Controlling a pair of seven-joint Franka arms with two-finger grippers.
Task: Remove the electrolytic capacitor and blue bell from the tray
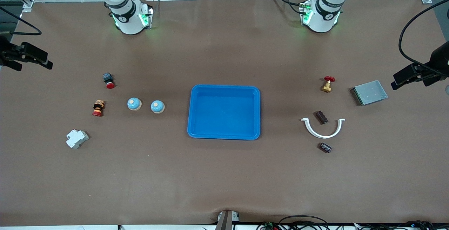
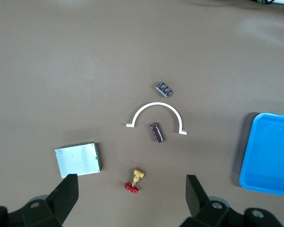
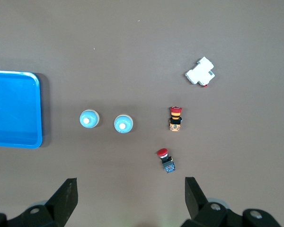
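Honestly, nothing left to lift: tray (image 1: 191, 117) bare inside, no capacitor or bell in it. Judged done, or very near.

Left gripper (image 2: 131, 189) up over the left arm's end of the table, fingers spread wide, gripping nothing. Brass valve (image 2: 134, 179) right between the fingertips, well below them. Grey box (image 2: 78, 159) just off 1 fingertip. White arc clip (image 2: 156, 106) ahead of the fingers, capacitor at the arc's open mouth between its ends, loose capacitor (image 2: 164, 88) ahead of the arc. Tray corner out past the other finger.

Right gripper (image 3: 131, 187) up over the right arm's end, fingers wide apart too, empty. 2 blue bells, bell by the tray (image 3: 89, 119) and second bell (image 3: 123, 124), ahead of the fingers and clear of the rim. 2 red-capped push buttons (image 3: 166, 161) (image 3: 175, 119) toward the other finger, white breaker (image 3: 200, 72) farther out.

If a re-check pick is wanted: come straight down, fingers across the capacitor's short axis, keep clear of the arc clip beside it. Bells domed, likely slippery; grip low at the base ring. Otherwise park both arms.
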